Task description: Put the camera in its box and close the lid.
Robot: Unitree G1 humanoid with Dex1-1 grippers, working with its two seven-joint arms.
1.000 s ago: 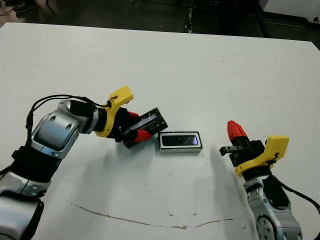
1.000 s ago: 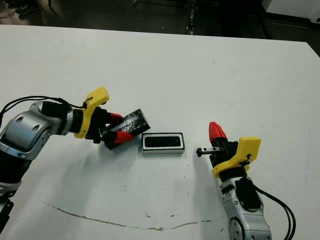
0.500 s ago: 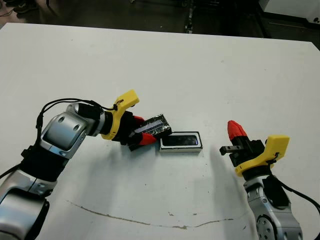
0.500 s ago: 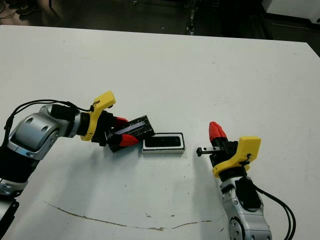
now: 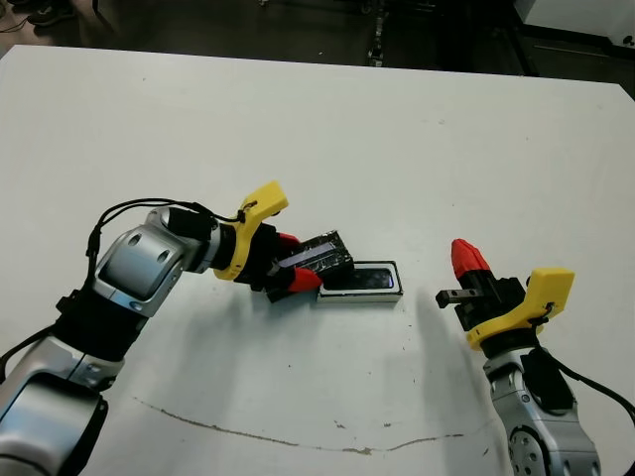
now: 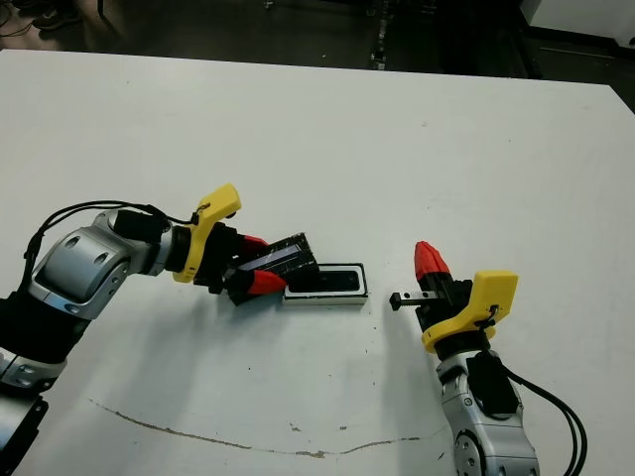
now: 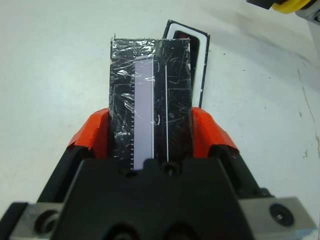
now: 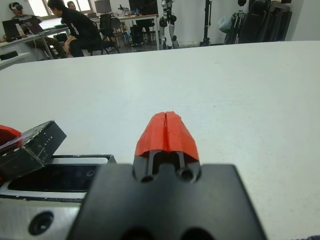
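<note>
The box (image 5: 359,282) is taken as the landmark: it lies flat on the white tabletop (image 5: 397,149), its long side running left to right, and the camera (image 5: 357,278) is seen lying inside it, glossy dark face up, framed by the thin pale rim.

The lid (image 5: 316,255) is held by the left gripper (image 5: 293,266), whose red fingers (image 7: 205,132) are closed against its two long sides — the silvery-lavender strip faces the wrist camera. The lid is tilted, its free end raised and reaching over the left end of the box; whether that end touches the rim cannot be told. In the left wrist view the far end of the box and much of one long side are visible past the lid.

The right gripper (image 5: 467,260) is kept to the right of the box and apart from it, its red fingers (image 8: 166,131) pressed together with nothing between them. A strip of bare tabletop is left between these fingertips and the right end of the box.

Beyond the box, open white surface extends to the far tabletop edge, where dark floor begins. Nearer than the box, a thin brownish scratch line (image 5: 298,436) is drawn across the surface. In the right wrist view, seated people (image 8: 75,30) are seen well past the far edge.
</note>
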